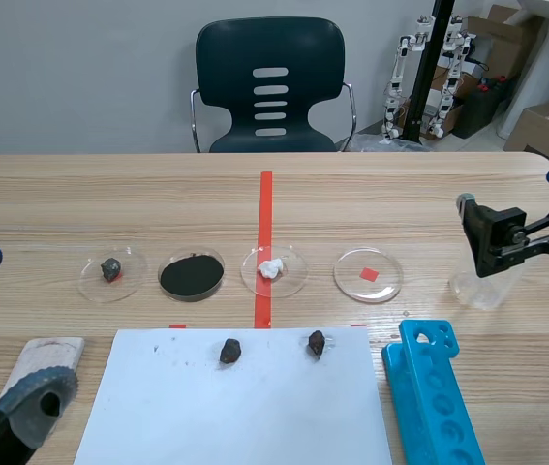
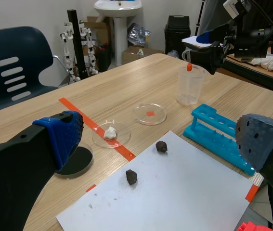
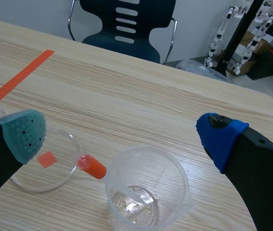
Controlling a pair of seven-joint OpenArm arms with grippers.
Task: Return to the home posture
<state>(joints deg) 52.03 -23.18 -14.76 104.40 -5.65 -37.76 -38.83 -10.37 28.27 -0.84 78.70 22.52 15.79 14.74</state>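
Now, left hand (image 2: 161,134): wide open, holding nothing, low at the near left of the surface (image 1: 158,194).
right hand (image 3: 123,134): wide open, holding nothing, at the right, just over the clear cup (image 3: 146,192).
clear cup: stands upright, right of the dishes; a thin tube with an orange tip (image 3: 92,167) leans in it.
clear dishes (image 1: 390,286): four in a row across the middle; from left they hold a grey stone (image 1: 110,268), black powder (image 1: 192,277), a white lump (image 1: 271,268) and a red bit (image 1: 368,274).
white paper (image 1: 235,417): near side; two dark stones (image 1: 229,351) sit on it.
blue rack (image 1: 434,387): lies just right of the paper.
chair (image 1: 270,85): far side.
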